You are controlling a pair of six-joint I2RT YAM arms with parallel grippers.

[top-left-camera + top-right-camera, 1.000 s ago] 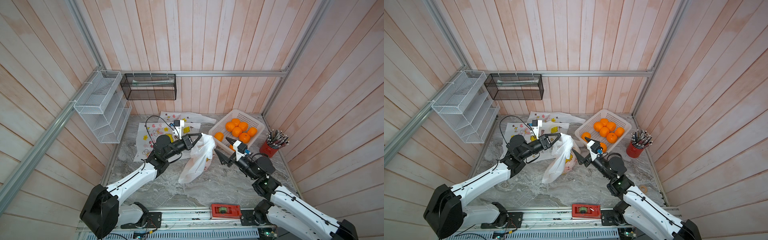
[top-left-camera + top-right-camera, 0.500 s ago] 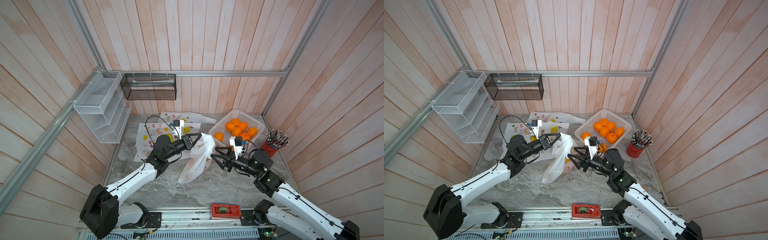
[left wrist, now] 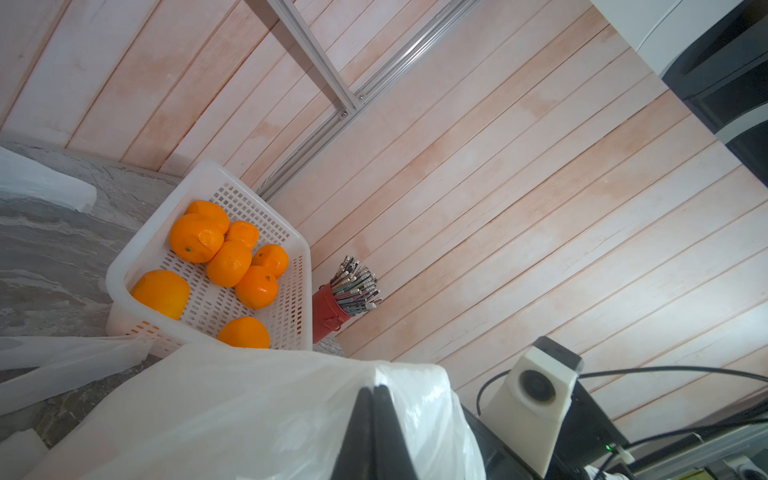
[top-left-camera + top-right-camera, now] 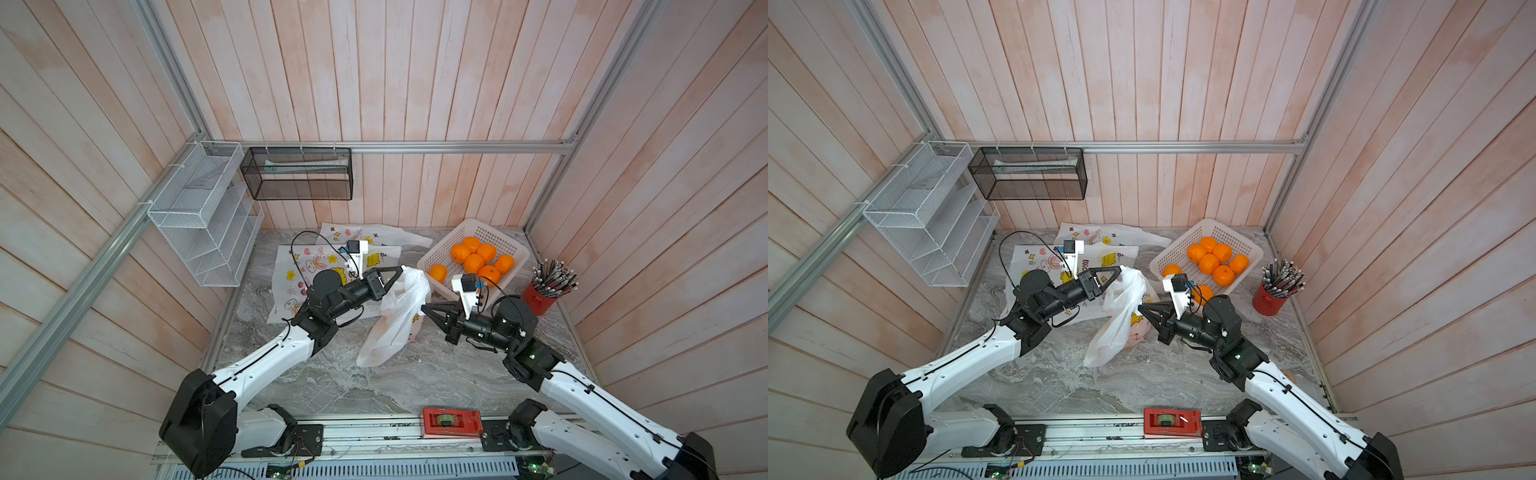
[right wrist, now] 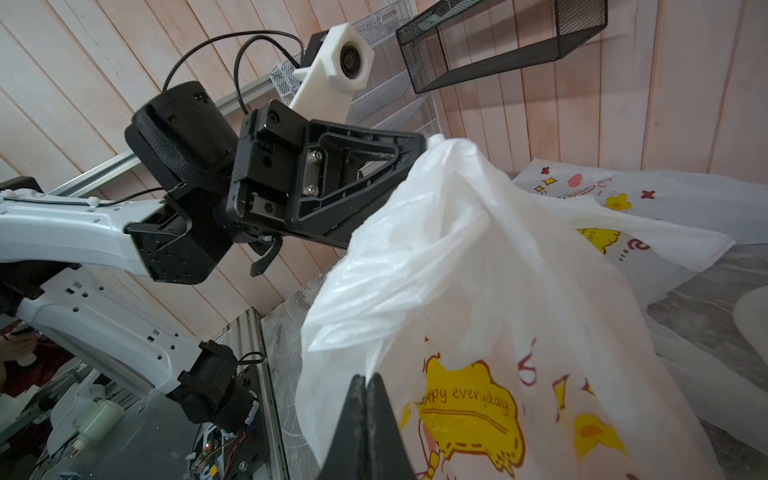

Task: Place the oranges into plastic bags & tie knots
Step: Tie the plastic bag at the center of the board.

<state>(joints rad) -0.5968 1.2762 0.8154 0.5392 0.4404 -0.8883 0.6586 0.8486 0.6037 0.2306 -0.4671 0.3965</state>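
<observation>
A white printed plastic bag [image 4: 395,324] [image 4: 1117,328] hangs above the marble table. My left gripper [image 4: 401,270] [image 3: 374,388] is shut on its top fold. My right gripper [image 4: 423,308] [image 5: 368,377] comes at the bag from the opposite side. Its jaws are shut on the bag's [image 5: 498,291] lower rim, beside the yellow print. Several oranges [image 4: 473,262] [image 4: 1208,262] [image 3: 228,262] lie in the white perforated basket [image 4: 494,237] at the back right. More printed plastic bags [image 4: 307,266] [image 5: 665,195] lie flat at the back. No knots show in any view.
A red cup of pens [image 4: 540,297] [image 3: 328,307] stands right of the basket. A red tool [image 4: 451,422] lies on the front rail. A white wire shelf [image 4: 199,216] and a black mesh basket [image 4: 297,178] hang on the walls.
My right gripper swung from beside the basket over to the hanging bag and went from open to shut at its edge. The left gripper kept still with the bag.
</observation>
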